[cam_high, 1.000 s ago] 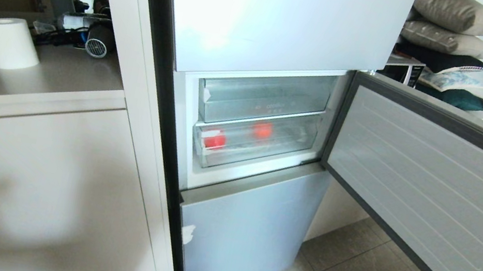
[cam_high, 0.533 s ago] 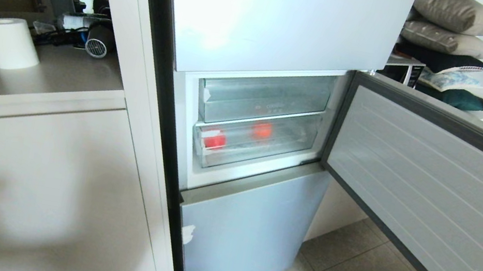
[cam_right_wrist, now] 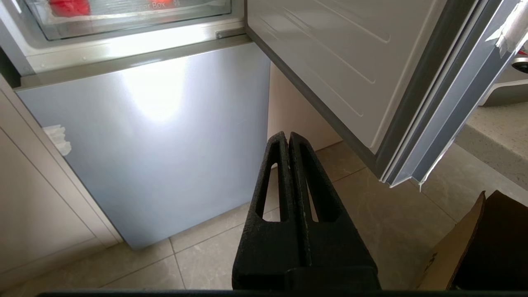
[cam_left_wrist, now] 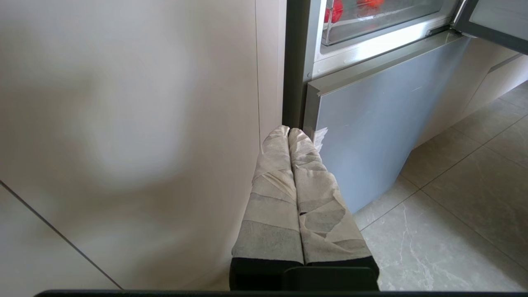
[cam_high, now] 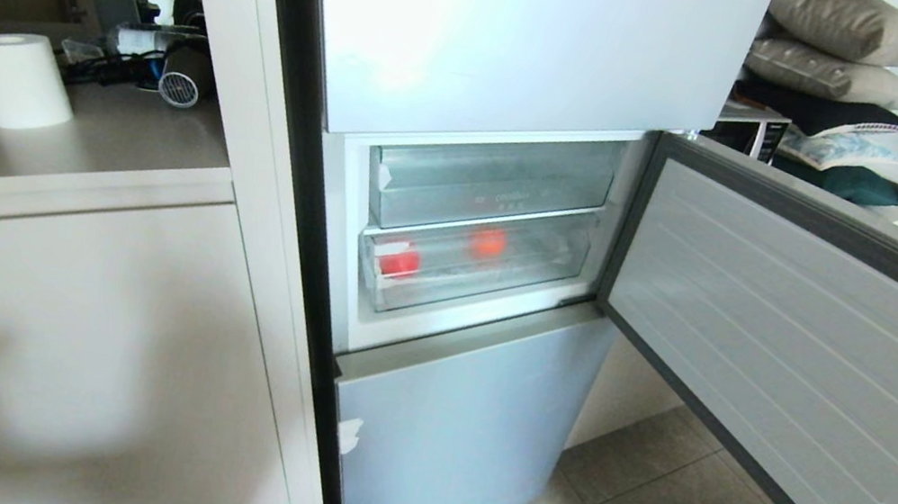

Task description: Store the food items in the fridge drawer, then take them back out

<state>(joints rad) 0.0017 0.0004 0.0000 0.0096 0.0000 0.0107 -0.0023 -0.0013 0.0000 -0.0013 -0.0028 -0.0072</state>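
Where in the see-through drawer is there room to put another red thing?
In the fridge drawer, bare floor shows between the two red food items and right of the second. The left corner is crowded.

Left hand [cam_left_wrist: 288, 131] showing two long fingers wrapped in pale, worn tape over black bases, right hand [cam_right_wrist: 287, 136] showing bare black fingers with slotted cut-outs
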